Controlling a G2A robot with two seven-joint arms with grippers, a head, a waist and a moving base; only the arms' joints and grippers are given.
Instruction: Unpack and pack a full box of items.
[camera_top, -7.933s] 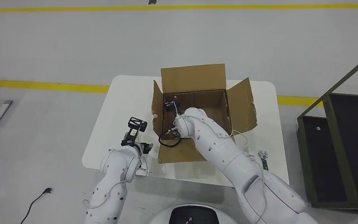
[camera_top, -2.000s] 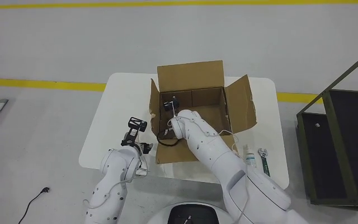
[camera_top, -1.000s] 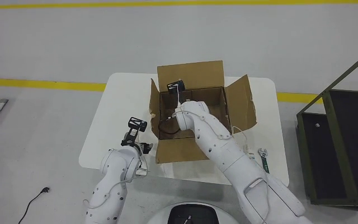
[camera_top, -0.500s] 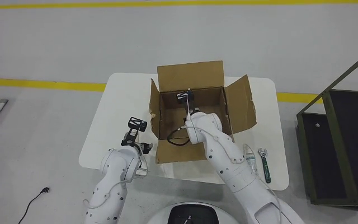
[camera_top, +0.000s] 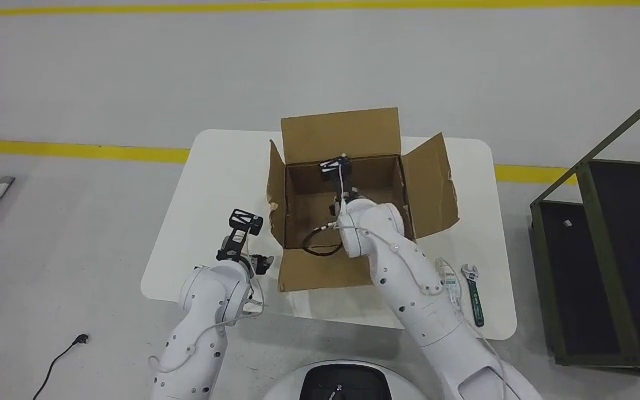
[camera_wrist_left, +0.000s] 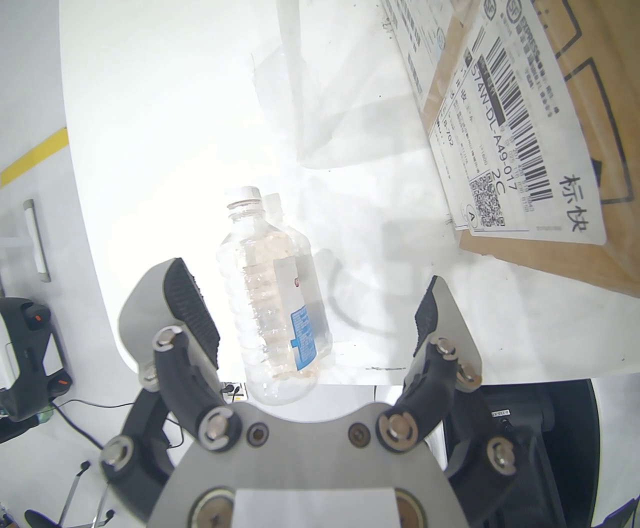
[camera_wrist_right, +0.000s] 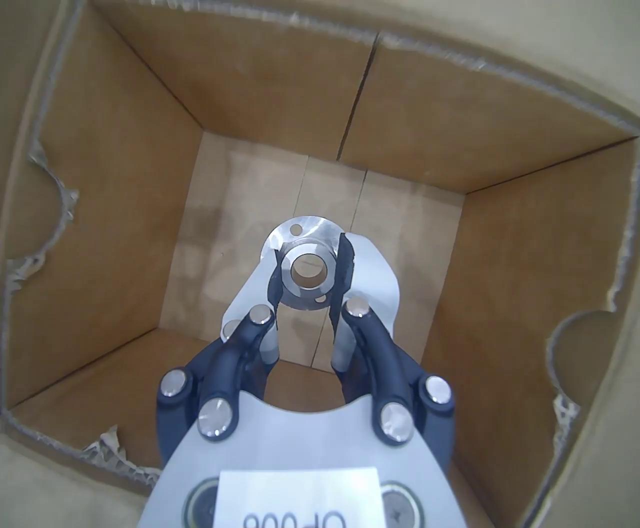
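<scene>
- Gripping a metal flange (camera_wrist_right: 300, 232), the right pincer (camera_wrist_right: 310, 265) hangs inside the cardboard box (camera_wrist_right: 280, 100).
- Left pincer (camera_wrist_left: 308, 295) gapes wide above a water bottle (camera_wrist_left: 270, 300) lying on the surface (camera_wrist_left: 175, 125).
- Wrench (camera_top: 472, 296) lies outside the box; the job looks roughly midway.

- The claw (camera_wrist_left: 307, 280) hangs over the white counter (camera_wrist_left: 165, 125), jaws wide apart.
- A clear bottle (camera_wrist_left: 272, 310) lies between its fingers, nearer one ribbed pad (camera_wrist_left: 192, 310), cap pointing away from the claw.
- A cardboard box (camera_wrist_left: 590, 235) with a printed label (camera_wrist_left: 510, 125) stands beyond the other finger.
- Clear plastic sheet (camera_wrist_left: 340, 100) lies beyond the bottle.
</scene>
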